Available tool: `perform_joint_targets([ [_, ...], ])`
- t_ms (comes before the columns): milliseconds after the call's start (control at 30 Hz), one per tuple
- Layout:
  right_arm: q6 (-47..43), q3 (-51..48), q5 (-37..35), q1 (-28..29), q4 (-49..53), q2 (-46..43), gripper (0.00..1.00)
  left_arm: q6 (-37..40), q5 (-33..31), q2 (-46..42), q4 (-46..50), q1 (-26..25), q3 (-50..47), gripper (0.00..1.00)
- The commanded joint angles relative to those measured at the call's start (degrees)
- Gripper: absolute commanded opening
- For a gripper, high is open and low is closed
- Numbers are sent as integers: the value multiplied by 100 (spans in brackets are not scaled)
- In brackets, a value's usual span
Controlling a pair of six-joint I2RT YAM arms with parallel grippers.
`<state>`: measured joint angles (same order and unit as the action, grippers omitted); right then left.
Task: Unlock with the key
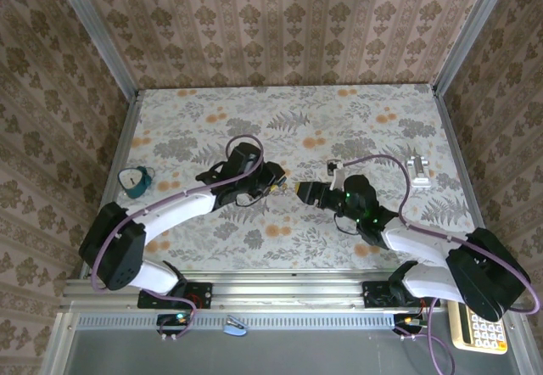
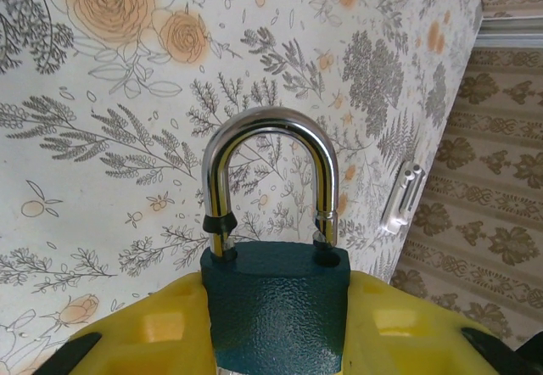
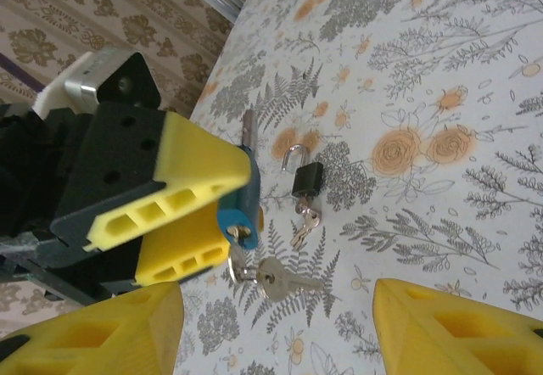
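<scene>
My left gripper (image 1: 277, 176) (image 2: 276, 311) is shut on a teal padlock (image 2: 276, 303), its yellow fingers (image 2: 148, 328) pressing both sides of the body. The chrome shackle (image 2: 267, 133) points away from the wrist, and its right leg sits just above its hole. In the right wrist view a key (image 3: 240, 234) is in the keyhole on the padlock's (image 3: 244, 197) underside, with a ring and a second key (image 3: 284, 280) hanging from it. My right gripper (image 1: 304, 191) (image 3: 280, 341) is open, facing the keys from a short distance with nothing between its fingers (image 3: 93, 333).
A small black padlock (image 3: 307, 178) with its own keys lies on the floral table (image 3: 441, 69) beyond the left gripper. A white bracket (image 1: 417, 167) (image 2: 402, 197) sits near the table's right edge. A calculator (image 1: 484, 333) rests off the table at the near right.
</scene>
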<state>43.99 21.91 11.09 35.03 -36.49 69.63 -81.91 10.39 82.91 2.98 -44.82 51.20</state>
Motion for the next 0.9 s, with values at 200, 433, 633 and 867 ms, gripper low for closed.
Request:
perform_joint_targets([
  [200,-120,167,-13,100,-1317,705,58,-238,175,142,-387,-132,459,22],
  [433,-4,280,-52,165,-1603,1179,53,-270,207,208,-456,-228,503,22],
  [633,-33,311,-265,198,-1668,1273,47,-325,259,311,-583,-335,526,22],
  [867,-67,357,-400,198,-1582,1348,16,-374,305,350,-772,-402,497,23],
])
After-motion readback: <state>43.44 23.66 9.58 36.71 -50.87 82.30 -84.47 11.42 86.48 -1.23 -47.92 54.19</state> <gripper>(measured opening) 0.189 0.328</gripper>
